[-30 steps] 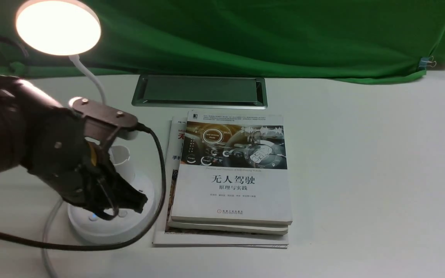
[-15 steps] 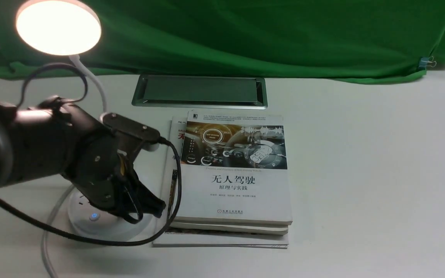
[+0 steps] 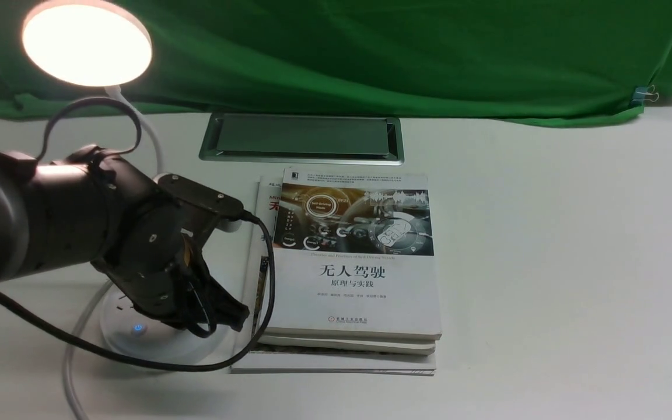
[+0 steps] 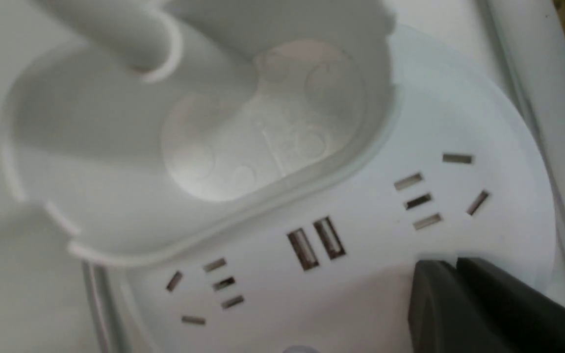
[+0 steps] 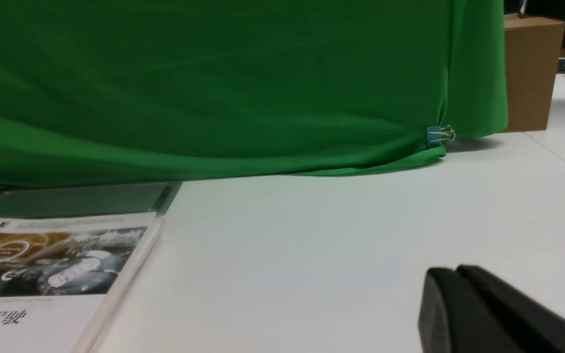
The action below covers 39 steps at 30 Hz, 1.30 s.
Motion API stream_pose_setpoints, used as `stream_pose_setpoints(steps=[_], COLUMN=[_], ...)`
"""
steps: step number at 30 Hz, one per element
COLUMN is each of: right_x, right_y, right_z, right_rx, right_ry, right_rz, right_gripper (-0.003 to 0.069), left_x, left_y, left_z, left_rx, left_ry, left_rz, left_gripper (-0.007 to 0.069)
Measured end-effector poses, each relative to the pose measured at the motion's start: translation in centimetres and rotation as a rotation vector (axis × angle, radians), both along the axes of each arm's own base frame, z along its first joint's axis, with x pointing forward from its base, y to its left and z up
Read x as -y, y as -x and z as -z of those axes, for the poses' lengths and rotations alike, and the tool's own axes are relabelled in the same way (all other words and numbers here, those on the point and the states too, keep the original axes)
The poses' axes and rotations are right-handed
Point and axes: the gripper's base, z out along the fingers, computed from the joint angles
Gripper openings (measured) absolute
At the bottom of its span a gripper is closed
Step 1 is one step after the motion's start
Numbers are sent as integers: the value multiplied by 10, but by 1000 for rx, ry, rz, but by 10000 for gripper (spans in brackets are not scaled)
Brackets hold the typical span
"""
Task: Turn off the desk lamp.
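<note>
Left gripper [image 4: 456, 264]: fingers pressed together, nothing pinched between them; the closed tips are over the button side of the base, contact or a small gap, cannot tell which.
Power button [image 3: 138, 328]: glowing blue, beside the gripper, uncovered in the front view.
Lamp base [image 3: 158, 344]: round, flat on the table, left of the book stack [image 3: 353, 291], partly hidden by the arm.
Cup [image 4: 204, 186]: on the base, behind the sockets, around the foot of the neck.
Lamp head [image 3: 87, 44]: lit, above and beyond the left arm.
Right gripper [image 5: 454, 269]: fingers together, holding nothing, away from the lamp.
Step in hand: likely pressing a lamp button.
Next move: probably a short straight push, then lift once the disc darkens; off-centre tips could miss or nudge the base.
</note>
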Motion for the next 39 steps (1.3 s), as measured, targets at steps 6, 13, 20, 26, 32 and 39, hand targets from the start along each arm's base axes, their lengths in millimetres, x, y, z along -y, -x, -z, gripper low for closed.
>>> stream_pose_setpoints(steps=[6,13,20,26,32,39], right_x=[0,0,0,0,0,0], right_y=[0,0,0,0,0,0], right_z=[0,0,0,0,0,0], right_rx=[0,0,0,0,0,0], right_ry=[0,0,0,0,0,0], right_rz=[0,0,0,0,0,0], right_gripper=[36,36,36,36,36,36], left_x=[0,-12,-28,-30,-33,-52], left_y=[1,2,-4,0,12,78], left_z=[-2,7,10,-4,-51,-122], left_rx=[9,-8,17,35,182,488], left_ry=[4,31,133,149,219,351], left_rz=[2,-48,-83,-104,-115,-98], left_gripper=[19,19,19,19,19,19])
